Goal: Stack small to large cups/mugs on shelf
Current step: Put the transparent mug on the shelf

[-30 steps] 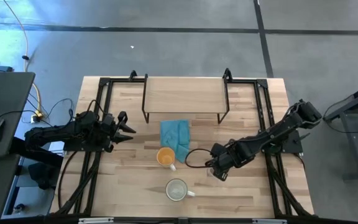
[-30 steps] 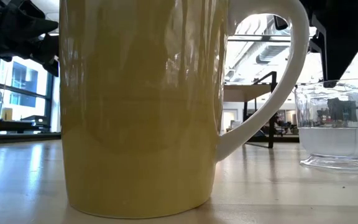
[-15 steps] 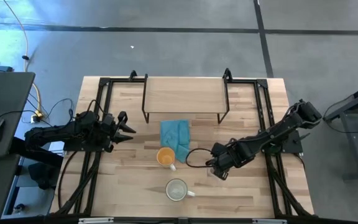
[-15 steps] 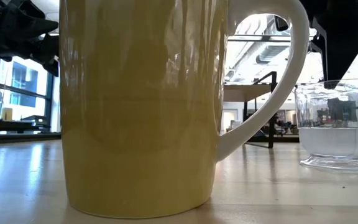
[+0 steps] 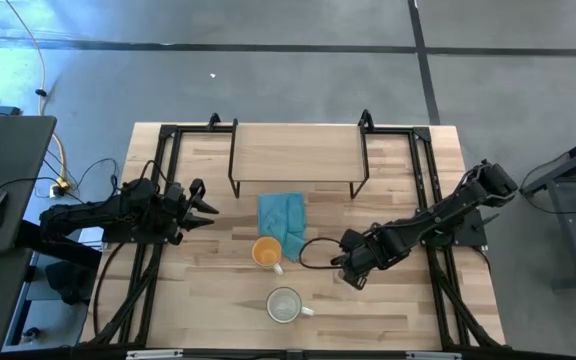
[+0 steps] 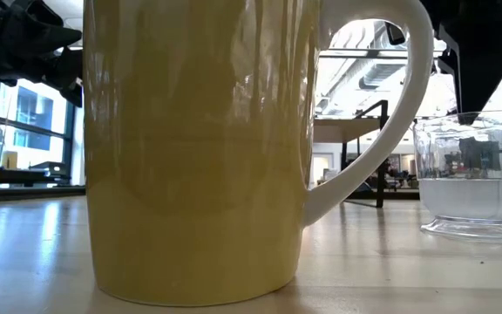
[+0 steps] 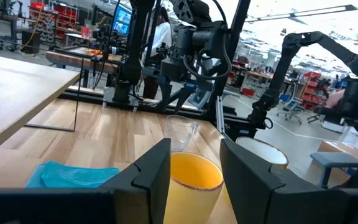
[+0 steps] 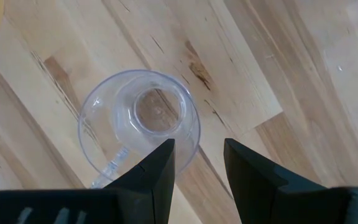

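Observation:
The small clear glass cup [image 8: 138,121] stands upright on the wooden table [image 5: 388,320], and my right gripper [image 8: 197,168] hangs open above it, pointing down, its fingertips beside the rim. In the low view the cup [image 6: 473,174] stands right of the cream mug [image 6: 199,148]. The cream mug [image 5: 285,305] stands near the front edge, and the orange mug [image 5: 266,252] stands behind it, next to a teal cloth [image 5: 283,218]. The shelf [image 5: 293,150] stands at the far middle. My left gripper [image 5: 203,205] waits open and level at the table's left, aimed toward the orange mug [image 7: 194,180].
Black frame rails [image 5: 163,260] run along the table's left and right sides. A black cable loop [image 5: 313,255] lies between the orange mug and my right gripper. Bare wood lies in front of the shelf on the right.

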Controlling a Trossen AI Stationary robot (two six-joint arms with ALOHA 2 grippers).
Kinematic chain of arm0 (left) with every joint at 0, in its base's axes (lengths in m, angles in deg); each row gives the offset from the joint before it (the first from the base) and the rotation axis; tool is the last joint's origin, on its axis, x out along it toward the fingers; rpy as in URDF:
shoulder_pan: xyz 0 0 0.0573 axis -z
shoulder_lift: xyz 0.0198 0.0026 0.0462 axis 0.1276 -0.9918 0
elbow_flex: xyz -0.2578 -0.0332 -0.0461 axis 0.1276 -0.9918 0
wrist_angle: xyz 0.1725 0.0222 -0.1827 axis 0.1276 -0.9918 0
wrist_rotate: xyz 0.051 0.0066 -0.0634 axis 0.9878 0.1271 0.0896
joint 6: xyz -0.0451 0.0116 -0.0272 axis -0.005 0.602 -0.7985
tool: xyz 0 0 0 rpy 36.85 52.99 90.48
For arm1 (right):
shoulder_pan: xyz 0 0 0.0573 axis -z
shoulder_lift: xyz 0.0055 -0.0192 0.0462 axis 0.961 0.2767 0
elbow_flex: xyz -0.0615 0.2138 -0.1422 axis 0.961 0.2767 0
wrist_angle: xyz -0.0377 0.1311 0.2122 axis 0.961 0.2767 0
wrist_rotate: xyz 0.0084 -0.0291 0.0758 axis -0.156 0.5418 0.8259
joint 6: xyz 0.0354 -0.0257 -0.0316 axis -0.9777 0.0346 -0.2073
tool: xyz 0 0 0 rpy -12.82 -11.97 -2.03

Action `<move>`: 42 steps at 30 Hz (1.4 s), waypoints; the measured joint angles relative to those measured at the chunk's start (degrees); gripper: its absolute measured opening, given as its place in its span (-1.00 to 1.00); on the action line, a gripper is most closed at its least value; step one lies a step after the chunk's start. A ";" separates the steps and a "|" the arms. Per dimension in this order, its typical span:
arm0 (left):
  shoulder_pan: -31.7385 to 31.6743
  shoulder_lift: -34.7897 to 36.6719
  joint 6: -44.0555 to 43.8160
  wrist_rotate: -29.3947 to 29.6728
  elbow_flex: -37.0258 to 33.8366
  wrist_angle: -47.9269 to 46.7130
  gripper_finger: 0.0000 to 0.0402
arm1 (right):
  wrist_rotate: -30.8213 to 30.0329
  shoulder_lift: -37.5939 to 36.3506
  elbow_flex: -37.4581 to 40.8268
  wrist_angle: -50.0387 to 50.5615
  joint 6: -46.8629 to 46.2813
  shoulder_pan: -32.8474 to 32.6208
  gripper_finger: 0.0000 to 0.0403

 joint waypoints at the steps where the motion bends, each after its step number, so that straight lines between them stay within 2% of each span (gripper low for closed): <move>1: 0.00 0.00 0.00 0.00 0.00 0.00 -0.36 | 0.00 0.00 0.00 -0.06 -0.21 0.00 -0.35; 14: 0.00 0.00 0.00 0.00 0.00 -0.01 -0.36 | 1.61 4.01 0.00 -1.44 0.45 0.00 -0.35; 22: -0.02 0.00 0.00 0.00 0.00 -0.02 -0.36 | 1.10 4.07 0.00 -1.48 0.84 0.02 -0.37; 25: 0.00 0.00 0.00 0.00 0.00 0.00 -0.36 | 1.10 4.07 0.00 -1.50 0.84 0.02 -0.48; 32: 0.00 0.00 0.02 0.00 0.00 0.00 -0.36 | 0.10 4.07 0.00 -2.61 1.00 0.02 -0.96; 42: -0.02 0.00 0.02 0.00 0.00 0.00 -0.36 | 0.15 4.07 0.00 -4.02 1.34 0.08 -0.98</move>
